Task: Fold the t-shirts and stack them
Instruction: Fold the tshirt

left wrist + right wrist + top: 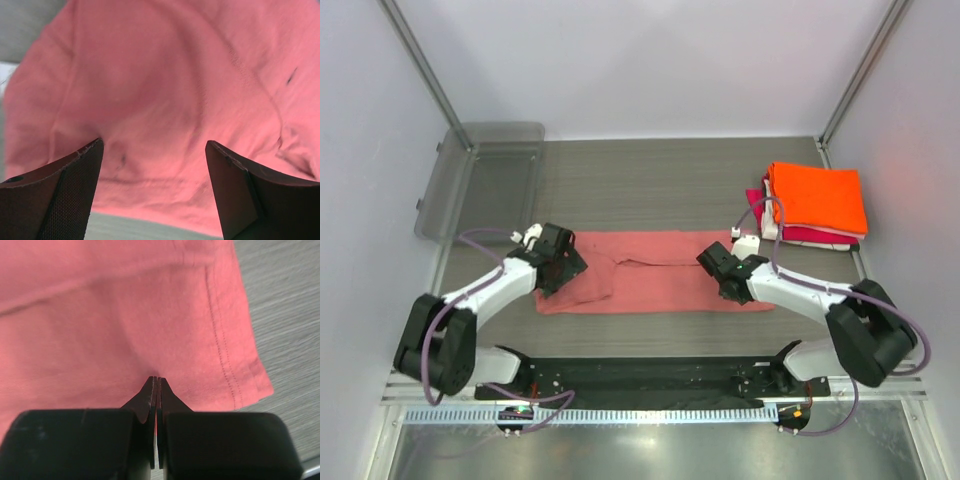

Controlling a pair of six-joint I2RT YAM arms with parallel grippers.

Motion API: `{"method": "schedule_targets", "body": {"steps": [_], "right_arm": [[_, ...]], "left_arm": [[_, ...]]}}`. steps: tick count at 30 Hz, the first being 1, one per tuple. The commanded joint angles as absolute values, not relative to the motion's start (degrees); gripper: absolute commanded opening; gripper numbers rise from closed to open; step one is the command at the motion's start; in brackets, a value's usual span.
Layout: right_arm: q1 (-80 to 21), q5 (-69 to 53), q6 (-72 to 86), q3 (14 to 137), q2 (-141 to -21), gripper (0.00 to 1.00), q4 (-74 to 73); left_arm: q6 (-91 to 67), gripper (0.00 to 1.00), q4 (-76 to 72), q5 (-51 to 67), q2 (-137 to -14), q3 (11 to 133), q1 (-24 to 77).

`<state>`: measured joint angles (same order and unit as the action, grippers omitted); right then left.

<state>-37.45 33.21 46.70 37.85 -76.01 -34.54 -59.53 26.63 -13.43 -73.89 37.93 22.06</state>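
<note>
**A:** Start with the nearest bit. What are the arms doing?

**B:** The right gripper [156,380] is over the right end of the salmon-pink shirt [660,280], a little in from the stitched hem. Its fingers are clenched tight with the tips down on the cloth, and they look to be nipping a small ridge of it. The left gripper [155,147] hangs over the left end with its fingers released, spread wide and holding nothing.

**A:** And the shirt itself?

**B:** It lies flat on the counter [650,180] between the two arms. It is already folded into a long band, with the sleeves tucked in.

**A:** So which step is this?

**B:** I'd say the crosswise fold, end over end. One side has its pinch and the other doesn't.

**A:** What comes next?

**B:** The left fingers need to drop and close on their edge. Then both ends can lift together, or the cloth drags crooked.

**A:** Where does it go after that?

**B:** Probably onto the pile further back on the right. The orange shirt [817,195] sits on top there, and the magenta-red shirt [805,237] peeks out from under it. The grey tray [500,160] is in the far left corner, well apart.
</note>
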Motion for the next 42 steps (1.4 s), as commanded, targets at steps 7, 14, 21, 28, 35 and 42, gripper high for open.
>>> {"method": "schedule_targets", "body": {"steps": [7, 14, 21, 28, 35, 42], "right_arm": [[-40.9, 31.4, 51.2, 37.8, -84.2, 0.01, -33.4], [-55.2, 27.0, 56.0, 40.0, -85.2, 0.01, -34.7], [-69.9, 22.6, 55.9, 56.2, -98.7, 0.01, -26.5], [-71.2, 17.0, 45.2, 70.1, -102.8, 0.02, -17.1], [-57.4, 8.3, 39.3, 60.7, -85.7, 0.29, -15.3], [-38.2, -1.8, 33.8, 54.1, -78.3, 0.52, -13.6]], "left_arm": [[-58.8, 0.83, 20.8, -12.8, -92.7, 48.4, 22.9], [-52.7, 0.81, 22.8, -9.8, -109.7, 64.2, 25.0], [-44.9, 0.81, 33.3, -6.8, -130.2, 97.6, 27.0], [-38.4, 0.81, 42.6, 3.2, -152.2, 138.7, 27.1], [-38.4, 0.83, 31.7, 9.5, -149.5, 137.0, 23.7], [-31.7, 1.00, 23.3, 6.2, -131.9, 121.6, 23.1]]}}
